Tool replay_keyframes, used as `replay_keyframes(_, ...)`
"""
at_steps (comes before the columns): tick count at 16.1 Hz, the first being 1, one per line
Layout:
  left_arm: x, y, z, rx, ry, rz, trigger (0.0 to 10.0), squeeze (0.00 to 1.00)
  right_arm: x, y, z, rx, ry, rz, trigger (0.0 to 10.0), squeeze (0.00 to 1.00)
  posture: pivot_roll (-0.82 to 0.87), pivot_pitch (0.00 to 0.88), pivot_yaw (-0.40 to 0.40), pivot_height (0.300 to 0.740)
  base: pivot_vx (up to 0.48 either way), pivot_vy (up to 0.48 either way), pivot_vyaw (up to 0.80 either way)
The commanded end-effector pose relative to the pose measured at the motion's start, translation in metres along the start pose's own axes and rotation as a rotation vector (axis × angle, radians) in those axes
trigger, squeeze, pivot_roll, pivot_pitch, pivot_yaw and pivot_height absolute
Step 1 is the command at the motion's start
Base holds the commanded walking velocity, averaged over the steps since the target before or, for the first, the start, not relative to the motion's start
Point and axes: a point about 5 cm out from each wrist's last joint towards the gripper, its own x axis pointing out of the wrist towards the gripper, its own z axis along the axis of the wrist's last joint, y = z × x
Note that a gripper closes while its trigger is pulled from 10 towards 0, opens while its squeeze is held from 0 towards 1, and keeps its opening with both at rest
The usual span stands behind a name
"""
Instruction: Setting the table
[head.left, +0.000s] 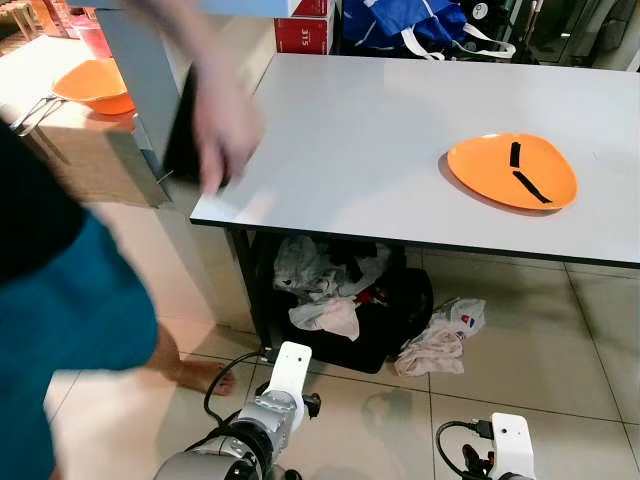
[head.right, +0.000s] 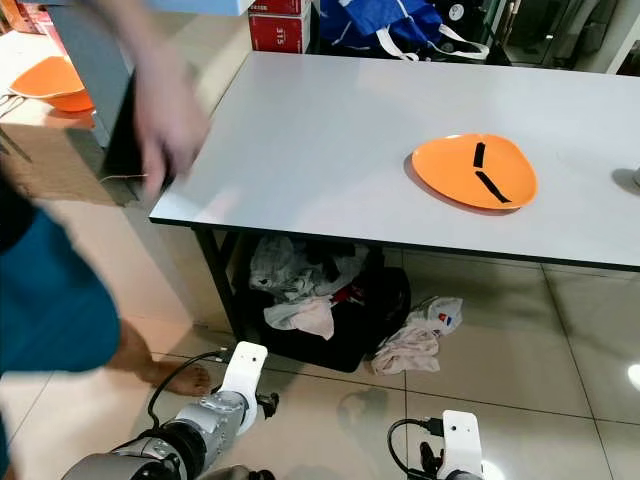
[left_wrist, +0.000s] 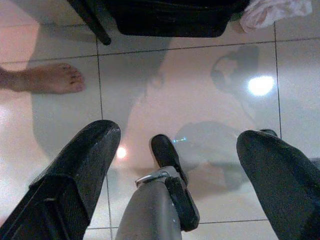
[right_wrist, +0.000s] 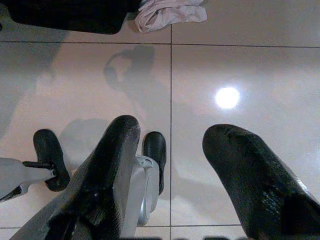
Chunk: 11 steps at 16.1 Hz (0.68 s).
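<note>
An orange plate (head.left: 512, 170) with two black strips on it lies on the right part of the grey table (head.left: 350, 140). Another orange plate sits on a wooden counter at the far left. A person's blurred hand (head.left: 225, 125) is at the table's near left corner. Both my arms hang low in front of the table, the left arm (head.left: 270, 410) and the right arm (head.left: 510, 445). The left gripper (left_wrist: 179, 134) is open over the floor tiles with nothing between its fingers. The right gripper (right_wrist: 173, 129) is open too, also holding nothing.
The person (head.left: 70, 320) in teal shorts stands close on my left, a bare foot (head.left: 200, 375) by the table leg. Under the table lies a black bag of clothes (head.left: 340, 300), with a crumpled cloth (head.left: 440, 340) beside it. A blue bag (head.left: 400, 25) sits behind the table.
</note>
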Motion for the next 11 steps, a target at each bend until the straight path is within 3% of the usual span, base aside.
replay_keyframes(1, 0.0, -0.003, 0.004, 0.033, -0.012, -0.013, 10.0, 0.0, 0.0, -0.004, 0.001, 0.022, -0.008, -0.014, 10.0, 0.0, -0.1, 0.0, 0.07, 0.735, 0.0, 0.0, 0.0)
replay_keyframes(11, -0.001, -0.016, 0.003, 0.072, -0.015, -0.055, 10.0, 0.0, -0.004, -0.017, -0.005, 0.05, 0.003, -0.054, 10.0, 0.0, -0.16, 0.0, 0.092, 0.735, 0.0, 0.0, 0.0)
